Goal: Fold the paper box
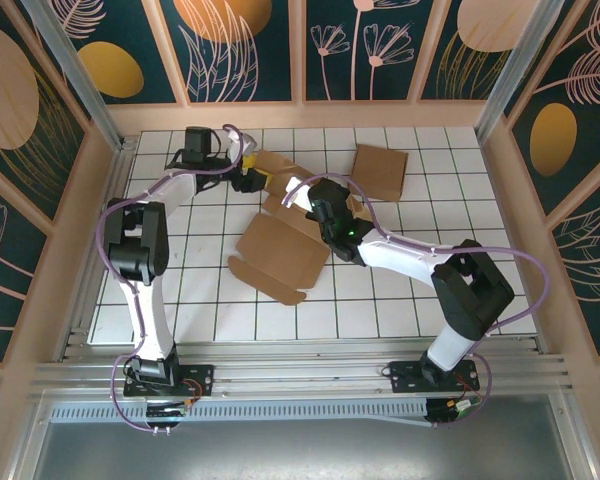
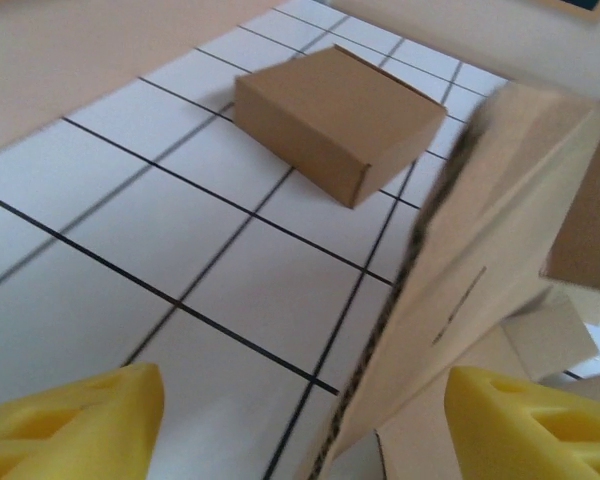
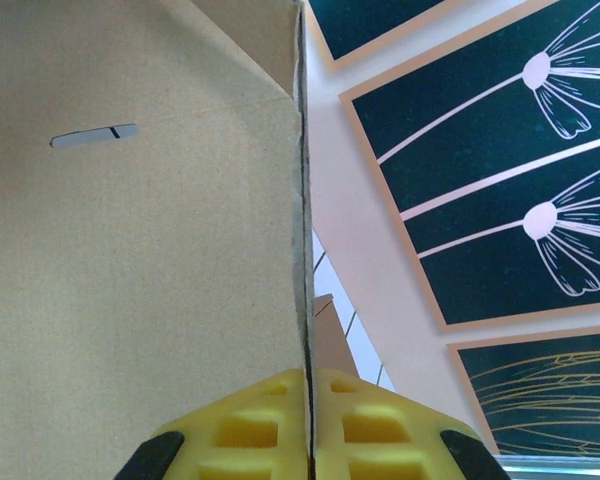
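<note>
left end effector (image 2: 305, 425): wide open, holds nothing | right end effector (image 3: 308, 425): pinched on unfolded brown cardboard box sheet (image 3: 130, 260)

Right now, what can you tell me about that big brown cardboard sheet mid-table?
The cardboard sheet is a brown corrugated cut-out with flaps and a narrow slot, lying mostly flat on the white gridded table, not yet a box. One panel stands raised, its edge pinched between the right arm's yellow fingers. The left arm's fingers stand open around a raised flap's edge, not gripping it.
</note>
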Available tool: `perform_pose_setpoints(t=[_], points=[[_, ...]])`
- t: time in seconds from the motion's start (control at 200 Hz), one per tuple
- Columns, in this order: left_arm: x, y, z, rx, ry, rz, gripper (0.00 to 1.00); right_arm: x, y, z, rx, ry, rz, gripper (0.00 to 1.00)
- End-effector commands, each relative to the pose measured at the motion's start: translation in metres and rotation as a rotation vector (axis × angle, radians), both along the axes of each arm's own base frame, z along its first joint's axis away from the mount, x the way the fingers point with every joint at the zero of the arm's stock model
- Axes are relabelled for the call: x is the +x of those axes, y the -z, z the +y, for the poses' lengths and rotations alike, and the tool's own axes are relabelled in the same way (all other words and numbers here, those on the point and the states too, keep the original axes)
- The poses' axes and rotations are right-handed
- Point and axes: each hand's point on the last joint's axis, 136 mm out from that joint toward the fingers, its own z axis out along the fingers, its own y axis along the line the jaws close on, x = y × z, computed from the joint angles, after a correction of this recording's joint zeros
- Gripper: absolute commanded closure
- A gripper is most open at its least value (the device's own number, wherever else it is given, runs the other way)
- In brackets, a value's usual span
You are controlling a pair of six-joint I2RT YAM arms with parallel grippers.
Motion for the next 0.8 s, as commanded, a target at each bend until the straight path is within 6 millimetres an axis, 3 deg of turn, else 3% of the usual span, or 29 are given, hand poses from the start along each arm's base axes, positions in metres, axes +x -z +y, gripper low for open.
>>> perform_pose_setpoints(t=[0.0,0.135,0.245,0.345,0.496,0.631,0.776,0.796], points=[[-0.016,0.005,-0.006,-0.041,0.061,0.044,0.32,0.003,-0.025,0.003,0.037,0.021,-0.070,0.92],[-0.026,0.001,-0.006,-0.065,-0.027,0.029,0.49,0.006,-0.023,0.003,0.025,0.043,-0.076,0.92],[-0.034,-0.008,-0.019,-0.043,-0.096,-0.020,0.70,0.010,-0.021,0.003,0.022,0.067,-0.083,0.92],[-0.041,-0.012,-0.035,-0.007,-0.150,-0.060,0.74,0.009,-0.017,0.006,0.017,0.068,-0.086,0.92],[-0.040,-0.016,-0.045,-0.009,-0.291,-0.099,0.94,0.007,-0.011,0.009,0.017,0.060,-0.085,0.89],[-0.040,-0.009,-0.058,-0.026,-0.393,-0.094,0.97,0.006,-0.007,0.011,0.051,0.062,-0.082,0.74],[-0.047,0.000,-0.069,-0.073,-0.482,-0.131,1.00,0.000,0.001,0.020,0.127,0.044,-0.026,0.67],[-0.050,0.009,-0.066,-0.065,-0.495,-0.128,1.00,-0.002,0.002,0.021,0.138,0.038,-0.014,0.66]])
